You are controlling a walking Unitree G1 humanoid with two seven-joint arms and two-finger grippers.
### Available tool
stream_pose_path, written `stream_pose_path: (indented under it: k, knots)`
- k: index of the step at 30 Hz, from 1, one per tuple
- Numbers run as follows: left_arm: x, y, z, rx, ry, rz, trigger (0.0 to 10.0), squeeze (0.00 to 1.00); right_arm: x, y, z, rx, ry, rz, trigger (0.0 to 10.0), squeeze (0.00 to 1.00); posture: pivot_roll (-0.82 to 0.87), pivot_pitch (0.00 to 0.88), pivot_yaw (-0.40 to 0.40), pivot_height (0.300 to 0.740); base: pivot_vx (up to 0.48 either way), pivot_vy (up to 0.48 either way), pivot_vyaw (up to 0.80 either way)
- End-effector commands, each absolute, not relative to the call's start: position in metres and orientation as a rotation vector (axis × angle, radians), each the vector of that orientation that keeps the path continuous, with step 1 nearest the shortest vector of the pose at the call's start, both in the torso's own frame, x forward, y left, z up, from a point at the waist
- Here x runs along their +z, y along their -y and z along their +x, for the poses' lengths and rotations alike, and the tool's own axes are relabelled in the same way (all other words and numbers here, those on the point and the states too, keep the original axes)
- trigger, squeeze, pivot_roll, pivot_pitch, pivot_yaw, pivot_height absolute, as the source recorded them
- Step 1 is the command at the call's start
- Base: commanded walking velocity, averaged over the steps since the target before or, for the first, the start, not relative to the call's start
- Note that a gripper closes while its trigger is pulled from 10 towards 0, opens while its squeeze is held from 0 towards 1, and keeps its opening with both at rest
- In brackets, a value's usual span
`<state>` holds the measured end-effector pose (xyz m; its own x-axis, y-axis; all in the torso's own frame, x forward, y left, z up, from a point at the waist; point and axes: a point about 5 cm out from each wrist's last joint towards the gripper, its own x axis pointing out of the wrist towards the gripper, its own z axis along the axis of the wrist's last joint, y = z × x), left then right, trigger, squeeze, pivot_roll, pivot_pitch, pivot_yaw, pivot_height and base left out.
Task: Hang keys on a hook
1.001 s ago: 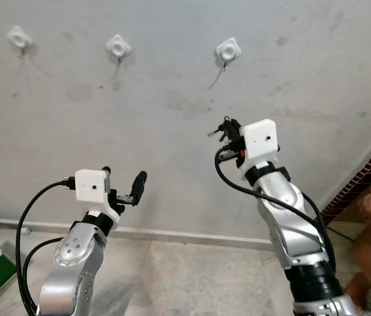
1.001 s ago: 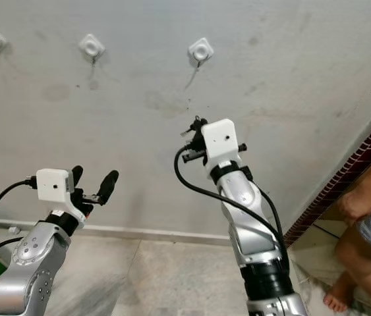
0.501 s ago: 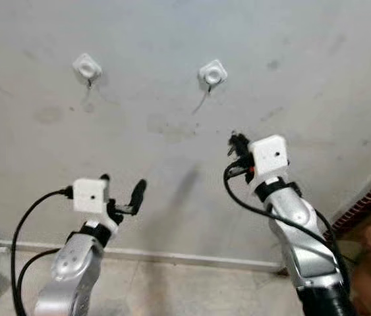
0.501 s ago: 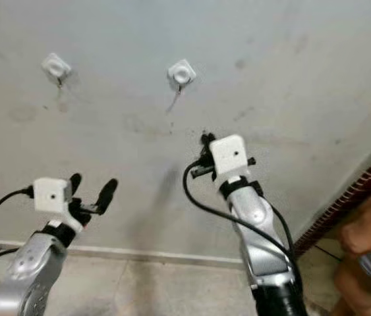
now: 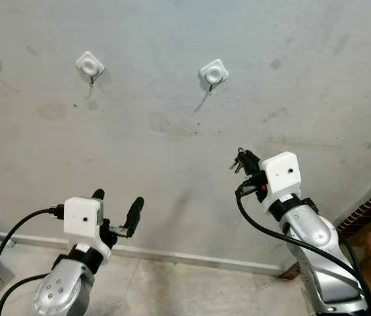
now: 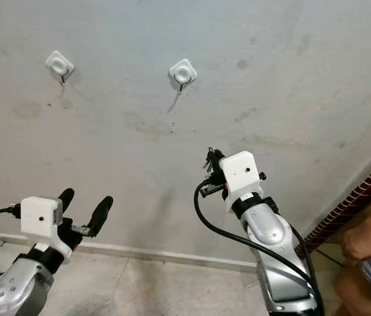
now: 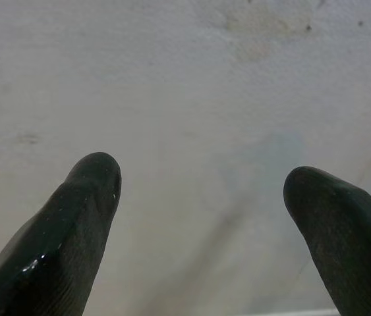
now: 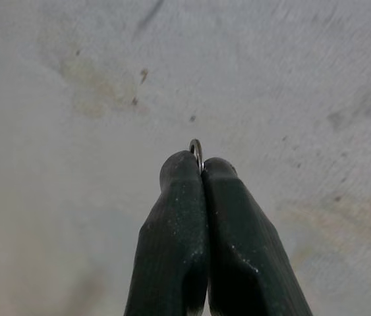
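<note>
Nearest, the left gripper (image 5: 116, 214) hangs low with its black fingers spread on nothing. Higher, the right gripper (image 8: 200, 166) pinches the small metal keys (image 5: 241, 160) by their thin steel ring (image 8: 196, 147); light, rigid and slippery, they would likely swing. Beyond, the white square wall hook (image 5: 213, 71) waits on the grey plaster wall (image 5: 290, 66).

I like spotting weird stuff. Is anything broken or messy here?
Nothing broken. The wall is stained and scuffed below the hooks. The right gripper pinches a key ring.
</note>
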<state>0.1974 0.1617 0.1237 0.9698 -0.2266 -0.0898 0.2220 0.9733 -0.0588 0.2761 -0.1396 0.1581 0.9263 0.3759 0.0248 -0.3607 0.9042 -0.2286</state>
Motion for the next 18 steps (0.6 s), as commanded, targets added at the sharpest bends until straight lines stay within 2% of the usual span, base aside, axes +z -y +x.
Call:
stream_pose_path:
  k: [1, 11, 18]
  knots:
    - [0.128, -0.159, 0.191, -0.238, -0.097, -0.044, 10.0, 0.0, 0.17, 0.135, 0.275, 0.422, 0.106, -0.205, 10.0, 0.0, 0.1, 0.118, -0.032, 0.74, 0.0, 0.0, 0.0]
    - [0.136, -0.154, 0.182, -0.257, -0.098, -0.035, 10.0, 0.0, 0.198, 0.11, 0.293, 0.586, 0.176, -0.144, 10.0, 0.0, 0.13, 0.139, -0.04, 0.74, 0.0, 0.0, 0.0]
    - [0.145, -0.15, 0.181, -0.299, -0.065, -0.029, 10.0, 0.0, 0.208, 0.106, 0.304, 0.632, 0.201, -0.145, 10.0, 0.0, 0.15, 0.147, -0.04, 0.74, 0.0, 0.0, 0.0]
